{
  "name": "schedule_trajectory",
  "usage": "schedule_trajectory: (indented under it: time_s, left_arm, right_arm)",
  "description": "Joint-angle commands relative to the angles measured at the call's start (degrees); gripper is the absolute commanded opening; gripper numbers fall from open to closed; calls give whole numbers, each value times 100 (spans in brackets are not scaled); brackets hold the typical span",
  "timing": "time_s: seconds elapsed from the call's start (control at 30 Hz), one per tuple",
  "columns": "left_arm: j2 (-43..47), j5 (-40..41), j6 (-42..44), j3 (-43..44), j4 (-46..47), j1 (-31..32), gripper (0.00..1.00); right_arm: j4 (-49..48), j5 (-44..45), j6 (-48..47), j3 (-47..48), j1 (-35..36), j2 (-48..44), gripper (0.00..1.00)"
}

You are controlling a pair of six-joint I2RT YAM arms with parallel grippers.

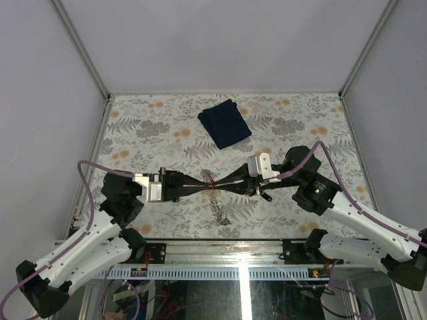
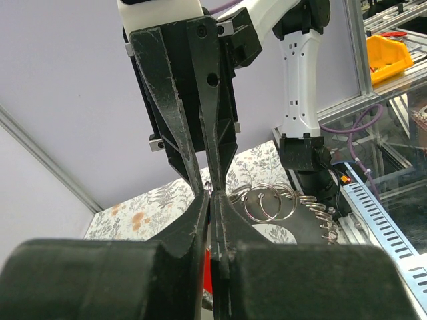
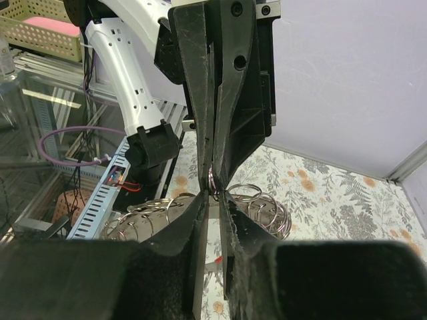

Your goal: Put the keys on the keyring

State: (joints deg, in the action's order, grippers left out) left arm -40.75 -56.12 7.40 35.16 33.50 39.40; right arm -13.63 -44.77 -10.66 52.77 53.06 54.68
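**Two pincers tip to tip over the keyring**

The left gripper [image 1: 204, 181] is fully closed – in its own wrist view the two black fingers [image 2: 193, 220] lie pressed together along their length. Most likely it pinches something thin. The right gripper [image 1: 223, 186] points straight at it from the other side, so the tips meet nose to nose above the middle of the table [image 1: 147, 133]. In the right wrist view its fingers [image 3: 237, 220] stand a narrow slit apart, and whether they are clamped on something thin or simply nearly closed cannot be told.

At the point where the tips meet there is a speck of red, a red key head [image 1: 211, 179]; which pincer has it, if either, is not clear.

The keyring [image 1: 217, 203] hangs just below the meeting tips – a silvery tangle of loops and links trailing toward the near edge of the table. Both wrist cameras show its round wire loops just behind the fingertips.

Well beyond the grippers, toward the far side, lies a folded dark blue cloth [image 1: 225, 123].
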Motion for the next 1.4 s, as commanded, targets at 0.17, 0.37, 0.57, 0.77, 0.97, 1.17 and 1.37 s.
schedule_trajectory:
  time_s: [0.17, 0.37, 0.57, 0.77, 0.97, 1.17, 1.37]
  left_arm:
    - [-56, 120, 161, 263, -30, 51, 0]
    - [-69, 189, 169, 263, -68, 51, 0]
    - [109, 663, 528, 317, -680, 51, 14]
    - [246, 998, 897, 396, -1347, 51, 20]
    - [271, 1325, 900, 419, -1588, 51, 21]
    - [171, 1705, 693, 435, -1670, 53, 21]
    - [81, 1806, 249, 289, -1402, 59, 21]
  right_arm:
    - [-470, -44, 125, 251, 100, 126, 12]
    - [-395, 17, 133, 318, 101, 154, 0]
    - [1014, 664, -596, 820, 101, 63, 0]
    - [2399, 1298, -1274, 1405, 103, 144, 0]
    - [3471, 1864, -1772, 1847, 101, 382, 0]
    - [4102, 2382, -1995, 2141, 106, 608, 0]
    - [4229, 2716, -1855, 2161, 104, 713, 0]
